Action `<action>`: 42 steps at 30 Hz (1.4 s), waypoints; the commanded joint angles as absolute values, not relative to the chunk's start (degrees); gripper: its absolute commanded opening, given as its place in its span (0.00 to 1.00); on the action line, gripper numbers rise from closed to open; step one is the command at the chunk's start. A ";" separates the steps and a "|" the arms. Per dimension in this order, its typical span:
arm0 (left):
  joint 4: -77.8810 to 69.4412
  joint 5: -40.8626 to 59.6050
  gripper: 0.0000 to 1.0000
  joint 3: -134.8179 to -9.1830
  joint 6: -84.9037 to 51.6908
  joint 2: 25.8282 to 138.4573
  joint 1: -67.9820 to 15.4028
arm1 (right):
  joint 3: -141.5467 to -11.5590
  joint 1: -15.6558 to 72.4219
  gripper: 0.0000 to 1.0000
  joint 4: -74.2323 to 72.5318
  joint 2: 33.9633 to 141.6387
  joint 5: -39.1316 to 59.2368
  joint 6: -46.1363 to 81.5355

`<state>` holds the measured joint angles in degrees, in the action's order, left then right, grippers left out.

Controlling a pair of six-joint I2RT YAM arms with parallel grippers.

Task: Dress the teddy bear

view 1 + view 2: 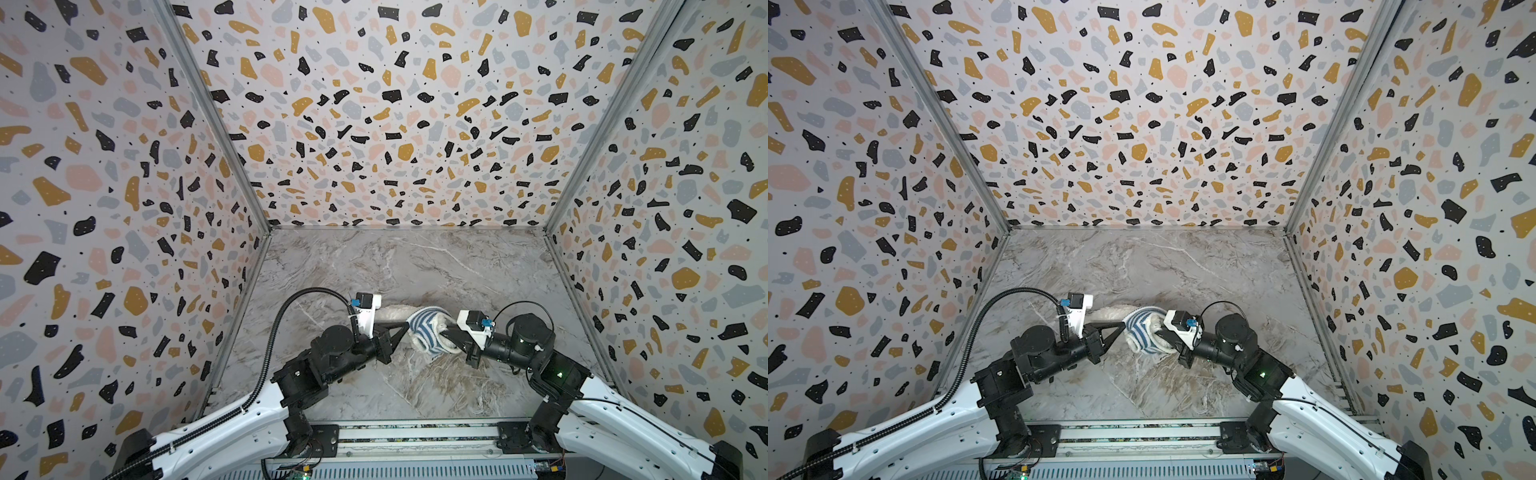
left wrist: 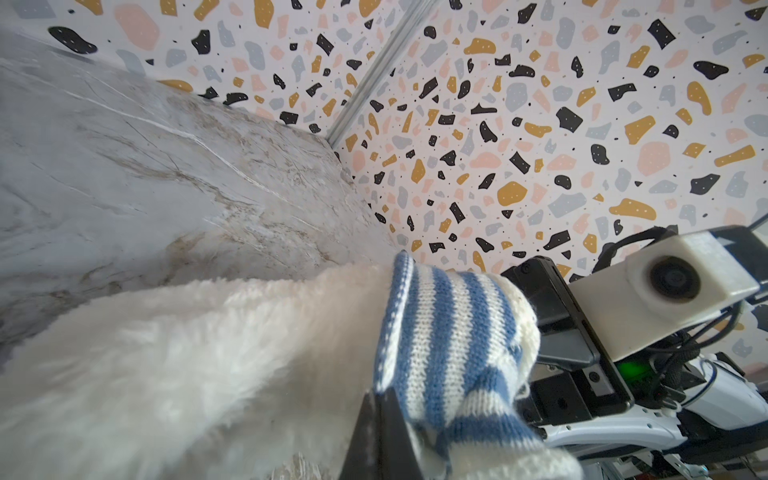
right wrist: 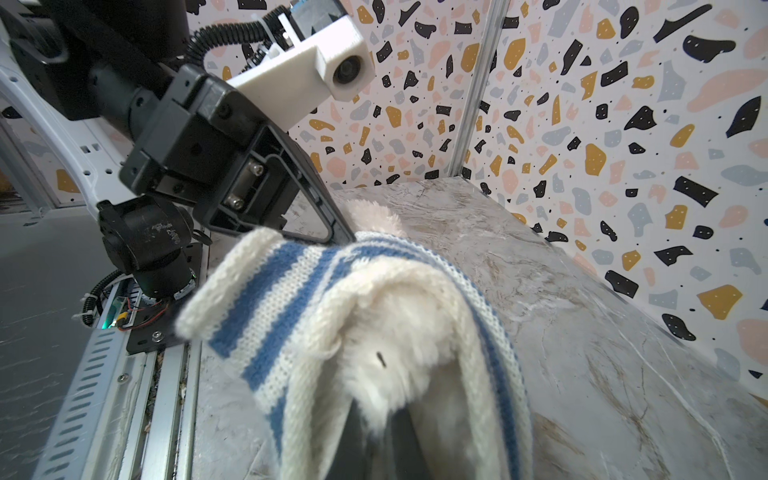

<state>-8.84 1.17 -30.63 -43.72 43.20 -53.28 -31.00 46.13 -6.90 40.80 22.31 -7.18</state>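
The teddy bear point(image 1: 390, 312) point(image 1: 1113, 312) is held up above the marble tabletop between my two grippers, its cream fur point(image 2: 187, 353) bare on the left side. A blue-and-white striped shirt point(image 1: 426, 330) point(image 1: 1142, 332) point(image 2: 449, 332) point(image 3: 291, 282) is bunched over its other end. My left gripper point(image 1: 405, 326) point(image 1: 1123, 325) point(image 2: 380, 399) is shut with its tips at the shirt's hem, pinching the knit edge. My right gripper point(image 1: 444, 332) point(image 1: 1158, 330) point(image 3: 382, 424) reaches into the shirt's opening and is shut on a tuft of the bear's fur point(image 3: 395, 332). The bear's face is hidden.
Terrazzo-patterned walls point(image 1: 374, 124) close the marble tabletop point(image 1: 415, 266) in on three sides. An aluminium rail point(image 1: 415, 434) carrying both arm bases runs along the front edge. A black cable loop point(image 1: 286, 307) arches over the left arm.
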 commanded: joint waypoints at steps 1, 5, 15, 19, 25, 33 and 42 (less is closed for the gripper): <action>-5.60 -3.56 0.00 -30.61 -43.89 41.37 -51.19 | -32.49 46.22 0.00 -6.81 39.70 23.40 -9.16; -4.55 -3.36 0.00 -29.45 -45.13 40.76 -47.61 | -33.63 47.68 0.00 -4.20 40.14 23.47 -11.12; -1.51 -3.72 0.00 -29.16 -42.48 46.08 -46.54 | -35.69 56.25 0.00 -1.61 39.34 16.98 -15.65; -0.35 -4.04 0.00 -26.40 -42.28 47.15 -45.93 | -34.86 56.29 0.00 -5.01 35.97 17.80 -14.78; 0.00 -3.09 0.00 -23.83 -41.59 46.41 -45.00 | -34.33 56.36 0.00 -6.62 34.33 16.86 -13.17; -1.47 5.16 0.00 -26.83 -38.10 46.01 -45.00 | -33.82 56.30 0.00 -10.42 36.88 6.96 -4.82; -4.05 3.17 0.36 -26.97 -39.36 38.70 -45.00 | -37.51 56.19 0.00 -9.53 45.57 -4.15 12.22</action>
